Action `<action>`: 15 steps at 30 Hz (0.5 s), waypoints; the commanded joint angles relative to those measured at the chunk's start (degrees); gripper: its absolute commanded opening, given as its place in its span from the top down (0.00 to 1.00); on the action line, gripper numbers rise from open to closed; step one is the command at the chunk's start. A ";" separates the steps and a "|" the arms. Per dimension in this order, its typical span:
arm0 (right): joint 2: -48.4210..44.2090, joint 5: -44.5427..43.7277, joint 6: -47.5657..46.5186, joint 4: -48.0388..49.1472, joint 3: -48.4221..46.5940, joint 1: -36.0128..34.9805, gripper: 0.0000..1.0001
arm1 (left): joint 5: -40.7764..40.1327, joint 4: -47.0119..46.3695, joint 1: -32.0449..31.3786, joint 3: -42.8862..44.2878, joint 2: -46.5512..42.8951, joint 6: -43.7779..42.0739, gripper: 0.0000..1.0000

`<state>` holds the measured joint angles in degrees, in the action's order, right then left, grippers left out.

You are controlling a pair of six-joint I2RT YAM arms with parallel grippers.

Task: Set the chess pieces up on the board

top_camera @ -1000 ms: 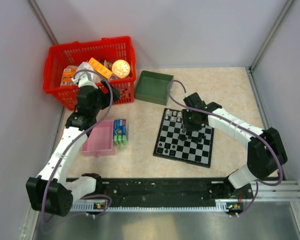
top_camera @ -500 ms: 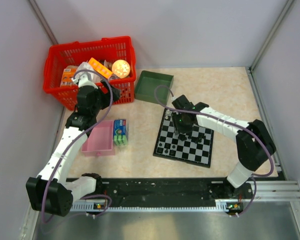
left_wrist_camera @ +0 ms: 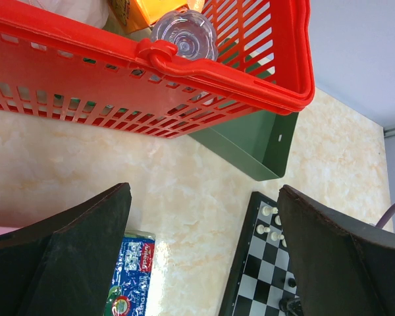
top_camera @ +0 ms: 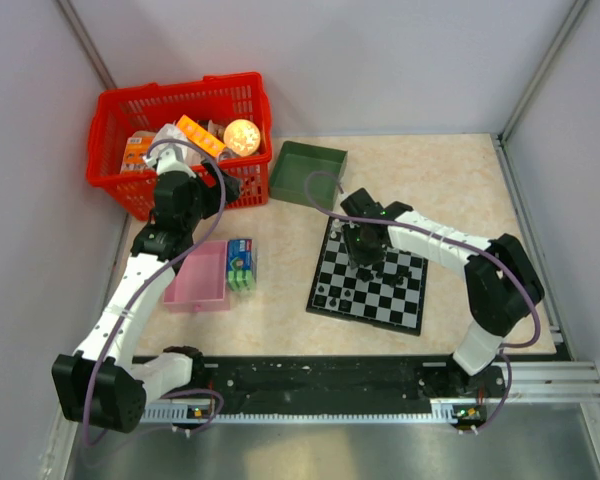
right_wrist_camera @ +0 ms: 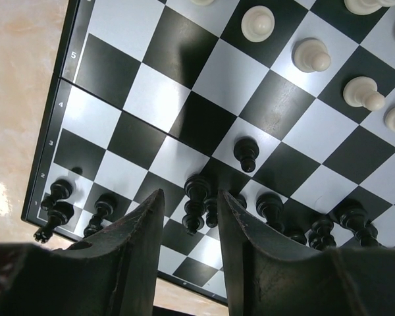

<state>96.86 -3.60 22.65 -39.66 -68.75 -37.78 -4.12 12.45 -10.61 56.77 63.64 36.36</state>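
The board (top_camera: 378, 302) lies right of centre, with white chess pieces (top_camera: 347, 229) on its far rows and black ones (top_camera: 325, 298) near its front edge. My right gripper (top_camera: 365, 262) hovers over the board's middle. In the right wrist view its jaws (right_wrist_camera: 189, 194) stand a little apart, open, above the board (right_wrist_camera: 151, 99). A tall black piece (right_wrist_camera: 195, 199) stands just below the gap in the black row (right_wrist_camera: 270, 205). A lone black pawn (right_wrist_camera: 246, 153) stands one row ahead; white pawns (right_wrist_camera: 313, 56) are beyond. My left gripper (top_camera: 220, 185) is wide open and empty (left_wrist_camera: 204, 191) by the basket.
A red basket (top_camera: 180, 100) of items stands at the back left, also in the left wrist view (left_wrist_camera: 118, 72). A green tray (top_camera: 308, 172) sits beside it (left_wrist_camera: 250, 145). A pink tray (top_camera: 198, 278) and a blue-green packet (top_camera: 241, 263) lie left of the board.
My right gripper has moved slightly left over the board, near its middle. The left arm has not moved.
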 commanded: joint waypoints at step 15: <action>1.58 -0.45 -1.30 -2.26 -3.23 -1.51 0.68 | 0.08 -2.60 0.24 0.53 0.08 0.20 0.02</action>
<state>97.49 -3.57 22.04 -41.01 -68.82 -38.33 -4.08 12.45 -10.61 56.77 63.64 36.38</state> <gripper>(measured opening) 0.321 0.980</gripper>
